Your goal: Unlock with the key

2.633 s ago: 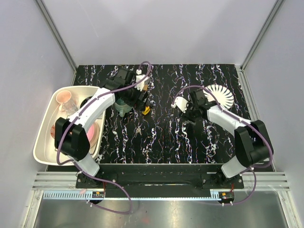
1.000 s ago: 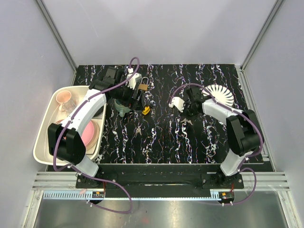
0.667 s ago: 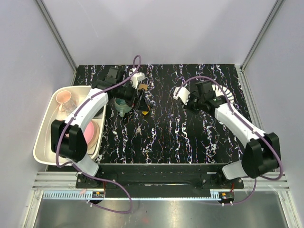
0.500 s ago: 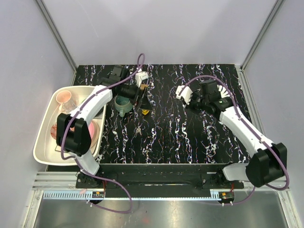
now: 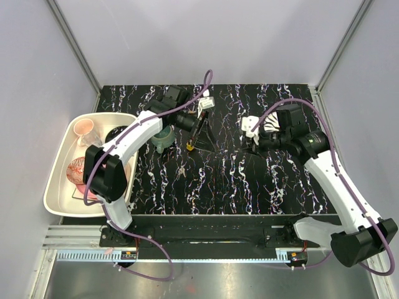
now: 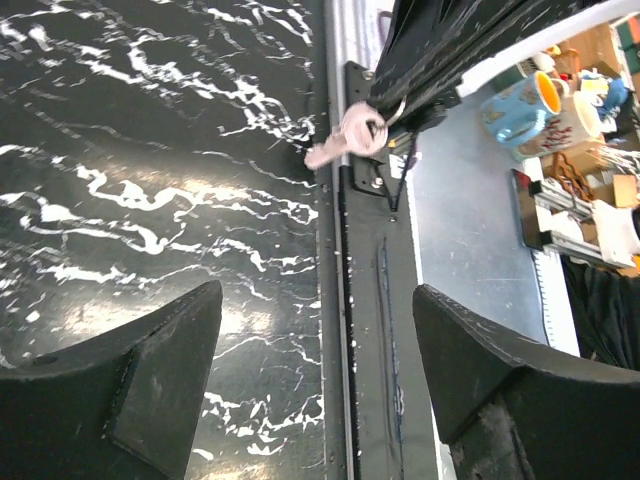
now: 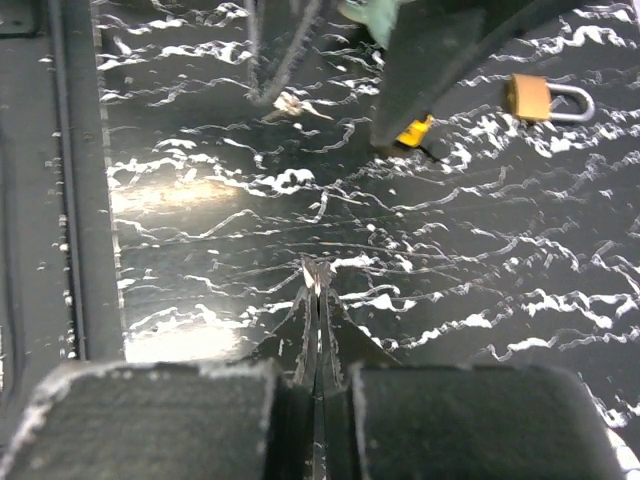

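Observation:
A brass padlock [image 7: 545,97] with a silver shackle lies flat on the black marbled table [image 5: 224,180]. The top view does not show it clearly beside the left arm. My right gripper [image 7: 318,272] is shut on the small silvery key [image 6: 347,136], which hangs from its dark fingers [image 6: 430,60] above the table. Edge-on, the key shows as a thin metal sliver at the fingertips in the right wrist view. My left gripper [image 6: 318,335] is open and holds nothing. It points across the table toward the right gripper [image 5: 252,142]. From above, the left gripper [image 5: 204,134] hovers near the table's middle back.
A green cup [image 5: 163,137] and a small yellow piece [image 5: 190,146] sit by the left arm. At the left stands a white tray [image 5: 55,187] with pink dishes. A ribbed white disc [image 5: 274,121] lies under the right arm. The metal table edge [image 6: 335,300] is behind the right gripper.
My left gripper has swung right, from beside the cup toward the middle, its jaws narrowing slightly. The right arm has stretched out and shifted right, its gripper now shut.

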You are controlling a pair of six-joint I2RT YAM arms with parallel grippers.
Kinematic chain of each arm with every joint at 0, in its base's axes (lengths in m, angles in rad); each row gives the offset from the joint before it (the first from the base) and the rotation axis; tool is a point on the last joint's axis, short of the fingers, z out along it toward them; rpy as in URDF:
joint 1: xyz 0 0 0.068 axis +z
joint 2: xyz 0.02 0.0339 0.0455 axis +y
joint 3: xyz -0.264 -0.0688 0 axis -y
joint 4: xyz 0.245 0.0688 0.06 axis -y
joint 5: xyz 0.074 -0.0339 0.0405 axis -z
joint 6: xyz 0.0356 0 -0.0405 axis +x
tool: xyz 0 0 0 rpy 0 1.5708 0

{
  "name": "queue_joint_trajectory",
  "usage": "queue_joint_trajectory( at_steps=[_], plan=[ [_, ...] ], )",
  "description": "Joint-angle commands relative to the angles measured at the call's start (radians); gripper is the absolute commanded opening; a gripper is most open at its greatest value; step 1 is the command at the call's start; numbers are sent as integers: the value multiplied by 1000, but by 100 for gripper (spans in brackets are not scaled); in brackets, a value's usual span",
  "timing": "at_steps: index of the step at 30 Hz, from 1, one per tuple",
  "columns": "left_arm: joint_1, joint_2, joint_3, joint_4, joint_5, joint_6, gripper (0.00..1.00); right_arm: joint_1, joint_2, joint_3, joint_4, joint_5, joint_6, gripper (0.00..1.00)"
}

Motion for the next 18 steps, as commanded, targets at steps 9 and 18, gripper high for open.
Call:
queue_joint_trajectory(
  at_steps=[9,18],
  plan=[
    [-119,7,36,-19,173,63,77,18,-46,69,-291,-335,-275,0],
    [-197,22,37,-51,215,85,68,20,-29,65,-282,-379,-286,0]
  ],
)
